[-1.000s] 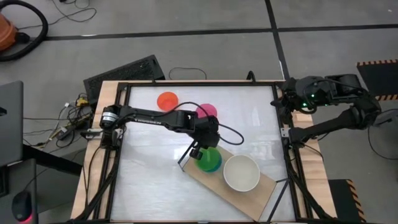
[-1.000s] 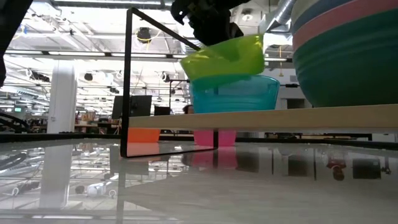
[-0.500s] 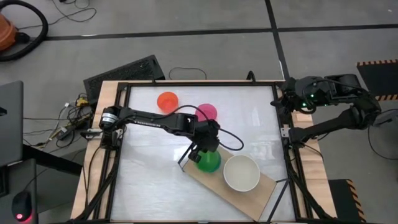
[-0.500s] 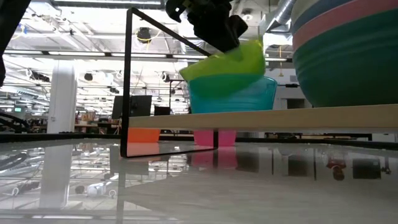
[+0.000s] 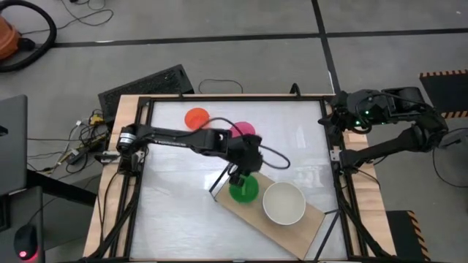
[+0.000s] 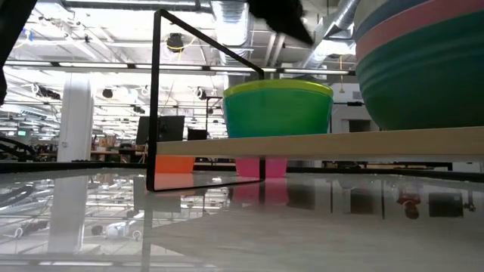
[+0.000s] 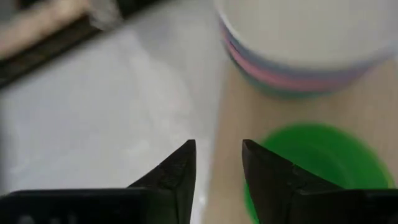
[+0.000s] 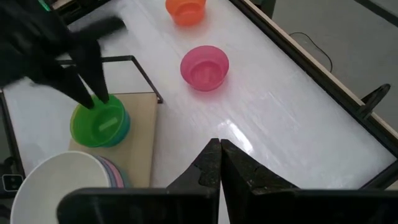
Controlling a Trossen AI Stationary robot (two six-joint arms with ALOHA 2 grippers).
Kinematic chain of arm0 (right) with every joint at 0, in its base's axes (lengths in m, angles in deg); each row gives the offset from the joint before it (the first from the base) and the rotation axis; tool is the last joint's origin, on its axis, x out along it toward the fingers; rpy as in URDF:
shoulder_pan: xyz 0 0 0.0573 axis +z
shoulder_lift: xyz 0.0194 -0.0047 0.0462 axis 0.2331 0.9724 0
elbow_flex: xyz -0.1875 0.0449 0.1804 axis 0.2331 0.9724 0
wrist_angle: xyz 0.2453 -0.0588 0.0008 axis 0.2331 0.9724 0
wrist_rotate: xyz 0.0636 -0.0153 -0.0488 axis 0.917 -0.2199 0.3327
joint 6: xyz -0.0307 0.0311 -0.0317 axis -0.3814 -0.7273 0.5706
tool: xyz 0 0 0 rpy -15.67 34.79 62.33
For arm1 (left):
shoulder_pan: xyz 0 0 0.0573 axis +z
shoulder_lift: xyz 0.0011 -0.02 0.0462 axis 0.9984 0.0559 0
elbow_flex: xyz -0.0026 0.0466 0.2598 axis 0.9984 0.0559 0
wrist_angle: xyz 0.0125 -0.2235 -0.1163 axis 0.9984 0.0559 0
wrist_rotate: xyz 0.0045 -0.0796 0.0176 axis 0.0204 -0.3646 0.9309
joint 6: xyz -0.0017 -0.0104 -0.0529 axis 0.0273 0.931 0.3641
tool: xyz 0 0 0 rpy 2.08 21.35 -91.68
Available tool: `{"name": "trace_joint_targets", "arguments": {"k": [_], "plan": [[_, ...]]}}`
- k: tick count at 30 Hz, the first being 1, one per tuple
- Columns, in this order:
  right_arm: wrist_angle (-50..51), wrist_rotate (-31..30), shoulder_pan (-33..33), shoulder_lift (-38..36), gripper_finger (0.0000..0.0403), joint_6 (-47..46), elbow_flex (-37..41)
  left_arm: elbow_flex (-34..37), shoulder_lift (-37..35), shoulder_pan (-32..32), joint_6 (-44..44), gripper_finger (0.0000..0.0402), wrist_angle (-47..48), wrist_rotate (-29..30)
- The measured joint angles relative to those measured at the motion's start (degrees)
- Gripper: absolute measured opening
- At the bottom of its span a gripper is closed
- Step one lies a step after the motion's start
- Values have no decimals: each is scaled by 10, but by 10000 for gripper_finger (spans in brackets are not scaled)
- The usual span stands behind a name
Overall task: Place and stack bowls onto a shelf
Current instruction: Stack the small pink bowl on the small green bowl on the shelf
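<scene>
We see the left gripper [image 5: 239, 176] over the shelf [image 5: 300, 221], fingers [image 7: 180, 171] apart, just above the lime bowl [image 5: 243, 190] nested at the shelf's end, beside the white-topped stack [image 5: 284, 203]. The right gripper [image 8: 219, 155] waits at the tabletop's [image 5: 175, 204] right edge, fingers together.

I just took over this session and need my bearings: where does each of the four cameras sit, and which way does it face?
High view: overhead, looking straight down; both arms show, left gripper over the light-wood shelf board.
Low view: at tabletop height, looking level under the shelf; only a dark bit of arm shows at the top.
Left wrist view: looking down past its own open fingers at the shelf.
Right wrist view: from the table's edge, across it, past its own shut gripper.
Shared: all four show the lime-green round plastic bowl.
</scene>
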Motion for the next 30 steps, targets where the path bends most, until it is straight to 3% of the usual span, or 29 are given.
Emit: {"name": "trace_joint_targets", "arguments": {"k": [6,8,11,13,18,22,30], "plan": [[0,-6,0,0,29,0,0,-163,-10,38,2,122,89,160],[0,-15,0,0,30,0,0,-205,-10,79,16,122,118,142],[0,-18,0,1,32,-6,0,-220,-11,153,55,122,132,42],[0,-26,0,2,32,-14,0,-217,-8,200,62,122,161,6],[0,-36,-3,1,29,-35,0,-137,3,289,49,122,152,-38],[0,-56,-3,2,32,-45,0,-27,3,334,50,122,73,-42],[0,-95,-3,8,30,-63,0,144,4,364,47,136,-58,-125]]}}
